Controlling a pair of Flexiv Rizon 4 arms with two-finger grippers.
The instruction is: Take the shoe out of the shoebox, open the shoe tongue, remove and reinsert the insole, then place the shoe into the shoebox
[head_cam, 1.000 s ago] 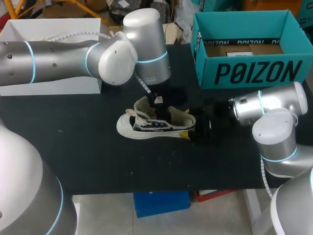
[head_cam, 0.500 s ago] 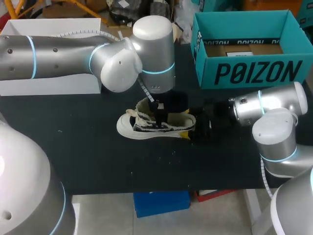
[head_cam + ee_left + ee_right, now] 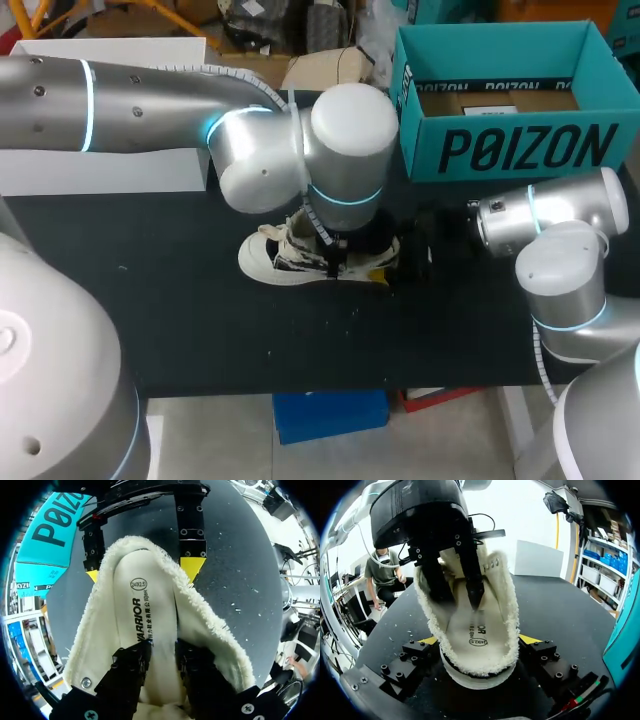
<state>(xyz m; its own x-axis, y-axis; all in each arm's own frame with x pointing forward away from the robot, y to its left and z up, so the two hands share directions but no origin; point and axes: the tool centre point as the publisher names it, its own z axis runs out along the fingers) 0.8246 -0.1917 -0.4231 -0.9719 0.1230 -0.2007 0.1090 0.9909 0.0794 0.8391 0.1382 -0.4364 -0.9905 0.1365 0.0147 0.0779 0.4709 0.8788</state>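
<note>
Bracing shoe (image 3: 265, 258) at centre of surface (image 3: 150, 300), right pincer (image 3: 479, 640) clamps heel (image 3: 480, 672) from both sides; left pincer (image 3: 160, 647), narrowly parted, gripping nothing, rests tips (image 3: 135, 655) on insole (image 3: 145, 595). Advice: work insole flat, heel pinned, avoid snagging fleece.

Bright, even overhead light; soft shadows, mild glare

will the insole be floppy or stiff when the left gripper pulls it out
Probably floppy: the insole looks thin and flat, lying inside the fleece-lined shoe. Likely light, but may drag on the fleece, so the right gripper clamping the heel should help.
</note>
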